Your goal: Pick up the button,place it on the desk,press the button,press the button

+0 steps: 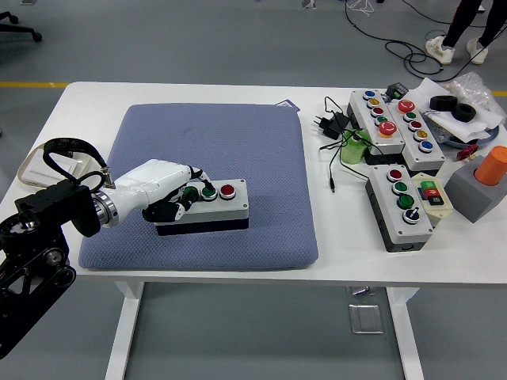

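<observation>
A grey button box (226, 207) with a black base lies on the blue-grey pad (214, 142). Its top shows two green buttons, the left one partly covered, and a red button (227, 190); what is further left is hidden under my hand. My left hand (184, 192), white with black fingertips, lies over the box's left end, fingers curled down, a fingertip (203, 180) on the green button next to the red one. It grasps nothing. My right hand is out of view.
Several other button boxes (400, 207) (378, 115), a black plug and cables (334, 123), a green cup (355, 147), a grey block with an orange cylinder (485, 184) and tape rolls (453, 107) crowd the table's right side. A person's legs (463, 24) stand at top right.
</observation>
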`<action>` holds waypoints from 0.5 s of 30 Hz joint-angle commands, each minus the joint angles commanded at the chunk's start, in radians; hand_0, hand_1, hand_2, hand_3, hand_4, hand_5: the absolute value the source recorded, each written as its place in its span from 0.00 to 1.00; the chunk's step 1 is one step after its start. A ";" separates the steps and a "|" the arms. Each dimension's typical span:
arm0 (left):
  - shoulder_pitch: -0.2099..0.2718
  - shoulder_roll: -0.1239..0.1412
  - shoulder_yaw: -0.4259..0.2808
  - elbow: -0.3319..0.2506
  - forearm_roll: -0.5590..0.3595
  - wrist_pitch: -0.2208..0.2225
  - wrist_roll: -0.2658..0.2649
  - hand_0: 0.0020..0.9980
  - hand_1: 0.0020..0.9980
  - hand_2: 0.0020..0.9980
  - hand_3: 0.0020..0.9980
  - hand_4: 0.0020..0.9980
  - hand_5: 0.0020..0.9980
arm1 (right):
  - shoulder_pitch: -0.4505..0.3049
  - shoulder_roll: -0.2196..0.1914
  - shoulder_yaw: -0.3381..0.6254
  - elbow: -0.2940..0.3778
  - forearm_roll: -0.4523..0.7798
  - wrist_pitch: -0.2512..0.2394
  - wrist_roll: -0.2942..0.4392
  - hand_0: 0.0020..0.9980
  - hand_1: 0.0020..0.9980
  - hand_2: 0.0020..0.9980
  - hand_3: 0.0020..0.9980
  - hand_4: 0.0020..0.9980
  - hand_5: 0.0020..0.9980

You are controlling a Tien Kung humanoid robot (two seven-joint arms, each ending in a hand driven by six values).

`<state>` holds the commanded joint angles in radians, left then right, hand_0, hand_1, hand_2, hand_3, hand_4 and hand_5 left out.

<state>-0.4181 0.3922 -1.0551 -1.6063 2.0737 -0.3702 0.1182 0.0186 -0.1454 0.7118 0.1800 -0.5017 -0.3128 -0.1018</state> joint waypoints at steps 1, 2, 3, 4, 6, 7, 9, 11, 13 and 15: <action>-0.003 -0.002 0.001 0.004 0.000 0.000 0.001 0.03 0.00 0.00 0.74 0.23 0.00 | 0.001 0.000 0.000 0.000 0.000 0.000 0.000 0.63 0.50 0.54 0.58 0.26 0.02; -0.009 -0.005 0.004 0.011 0.001 0.002 0.002 0.03 0.00 0.00 0.74 0.23 0.00 | 0.002 0.000 0.000 0.000 0.002 0.000 0.000 0.63 0.50 0.54 0.58 0.26 0.02; -0.012 -0.007 0.005 0.014 0.001 0.003 0.003 0.03 0.00 0.00 0.74 0.23 0.00 | 0.002 0.000 0.000 0.000 0.002 0.000 0.001 0.63 0.50 0.54 0.58 0.26 0.02; -0.019 -0.009 0.009 0.023 0.003 0.004 0.004 0.03 0.00 0.01 0.74 0.23 0.00 | 0.003 0.000 0.000 0.000 0.003 -0.001 0.000 0.63 0.50 0.54 0.58 0.26 0.02; -0.028 -0.013 0.013 0.037 0.003 0.003 0.004 0.03 0.00 0.01 0.74 0.23 0.00 | 0.005 0.000 0.000 0.000 0.002 0.000 0.000 0.63 0.50 0.54 0.58 0.26 0.02; -0.032 -0.014 0.015 0.043 0.004 0.002 0.004 0.03 0.00 0.01 0.74 0.23 0.00 | 0.005 -0.001 0.000 0.000 0.001 0.000 0.000 0.63 0.50 0.54 0.58 0.26 0.02; -0.037 -0.016 0.017 0.053 0.006 0.000 0.005 0.03 0.00 0.01 0.74 0.23 0.00 | 0.006 -0.001 0.001 0.000 -0.002 0.000 -0.001 0.63 0.50 0.54 0.58 0.26 0.02; -0.039 -0.017 0.019 0.061 0.006 -0.003 0.006 0.03 0.00 0.01 0.74 0.23 0.00 | 0.007 -0.001 0.002 0.000 -0.001 0.000 -0.001 0.63 0.50 0.54 0.58 0.26 0.02; -0.042 -0.017 0.025 0.068 0.006 -0.005 0.007 0.03 0.00 0.01 0.74 0.23 0.00 | 0.007 -0.001 0.002 0.000 -0.001 0.000 -0.002 0.63 0.50 0.54 0.58 0.26 0.02; -0.047 -0.014 0.036 0.075 0.009 -0.009 0.007 0.03 0.00 0.01 0.74 0.23 0.00 | 0.008 -0.001 0.003 0.000 -0.001 -0.001 -0.002 0.63 0.50 0.54 0.58 0.26 0.02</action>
<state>-0.4652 0.3787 -1.0188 -1.5311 2.0829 -0.3795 0.1252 0.0269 -0.1461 0.7143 0.1800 -0.5024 -0.3137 -0.1041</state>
